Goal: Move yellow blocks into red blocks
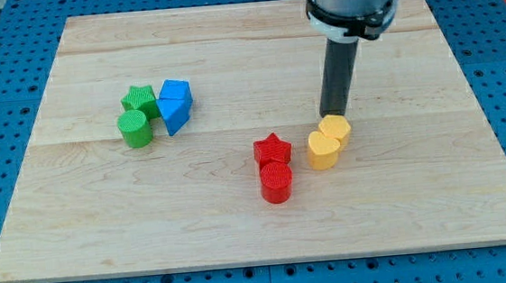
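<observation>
My tip [333, 114] set against yellow hexagon block [328, 142]; red star block [272, 148] and red cylinder block [276, 181] near, view's left. No jaws fitted.

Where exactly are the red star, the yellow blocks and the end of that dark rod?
red star block [273, 148], camera view, its top face.
yellow blocks [327, 141], camera view, top of the touching pair.
my tip [333, 114], camera view, the rod's lowest end, at the yellow blocks' upper edge.

Passage: narrow bare table [402, 193] gap lying between yellow blocks [328, 142] and red blocks [274, 167]; green blocks [136, 116] and blue blocks [175, 104] sitting well apart, leftward.
</observation>
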Controlling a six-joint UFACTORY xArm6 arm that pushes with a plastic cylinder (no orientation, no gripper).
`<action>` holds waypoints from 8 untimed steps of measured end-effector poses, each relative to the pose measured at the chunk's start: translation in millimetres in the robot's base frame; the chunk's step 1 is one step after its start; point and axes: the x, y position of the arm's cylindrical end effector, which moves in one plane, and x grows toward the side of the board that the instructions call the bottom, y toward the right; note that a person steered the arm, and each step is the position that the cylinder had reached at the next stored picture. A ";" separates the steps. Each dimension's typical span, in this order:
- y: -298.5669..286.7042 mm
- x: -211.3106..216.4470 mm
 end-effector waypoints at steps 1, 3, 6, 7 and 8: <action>6.1 16.2; 12.5 40.5; 67.4 61.6; 57.8 75.9; 36.0 75.2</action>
